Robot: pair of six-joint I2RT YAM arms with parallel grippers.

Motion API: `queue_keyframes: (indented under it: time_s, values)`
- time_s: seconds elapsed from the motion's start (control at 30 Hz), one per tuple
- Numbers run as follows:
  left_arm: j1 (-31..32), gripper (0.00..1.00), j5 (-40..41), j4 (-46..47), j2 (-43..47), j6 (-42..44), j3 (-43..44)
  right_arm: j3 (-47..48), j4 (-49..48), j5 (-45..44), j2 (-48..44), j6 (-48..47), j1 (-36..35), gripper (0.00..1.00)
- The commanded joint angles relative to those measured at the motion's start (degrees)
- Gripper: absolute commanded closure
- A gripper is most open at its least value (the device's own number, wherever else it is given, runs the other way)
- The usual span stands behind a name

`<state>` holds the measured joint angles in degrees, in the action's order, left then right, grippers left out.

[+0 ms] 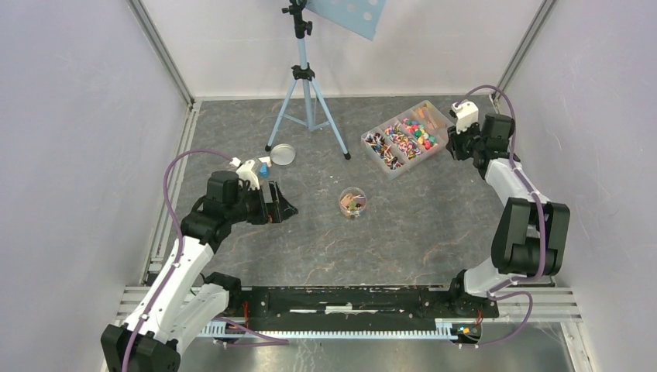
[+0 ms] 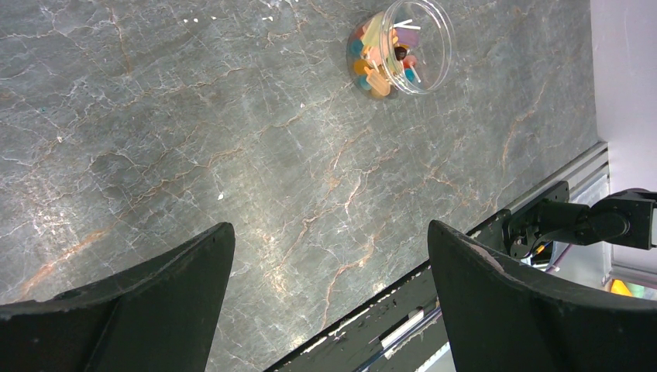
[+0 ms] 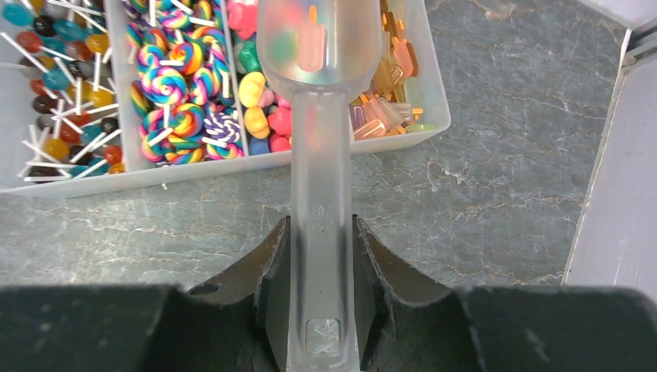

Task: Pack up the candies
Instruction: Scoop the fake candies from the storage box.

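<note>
The right gripper [image 3: 319,232] is clamped on the handle of a translucent scoop [image 3: 321,147], whose bowl is poised over the divided tray [image 3: 194,172] near the table's far right corner, presumably to lift candies [image 3: 174,77] from its compartments; one orange sweet seems to lie in the bowl, though it may only show through; the left gripper [image 2: 329,231] hangs wide and empty toward the left edge, probably idle for this step; the clear jar [image 1: 352,202], partly filled, stands mid-table; a round lid [image 1: 281,153] lies beside the tripod [image 1: 308,93] toward the far edge; the table [image 1: 403,248] is dark and veined like stone, enclosed by pale panels [image 1: 70,116].
</note>
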<state>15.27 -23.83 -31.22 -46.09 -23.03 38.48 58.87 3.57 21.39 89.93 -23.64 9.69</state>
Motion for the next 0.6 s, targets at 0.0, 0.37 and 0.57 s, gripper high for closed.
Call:
queue_keyframes:
  time_s: [0.0,0.37,0.57]
  values:
    - [0.3,0.0,0.3,0.5,0.9,2.5,0.5,-1.1,-1.7,3.4,-5.2,1.1,-0.1,1.0]
    - [0.2,0.0,0.3,0.5,1.4,2.4,0.5,-6.5,1.4,6.4,-15.9,-0.5,-2.6,1.0]
    - [0.3,0.0,0.3,0.5,1.5,2.4,0.4,-11.1,2.7,6.3,-22.3,-1.6,-6.5,1.0]
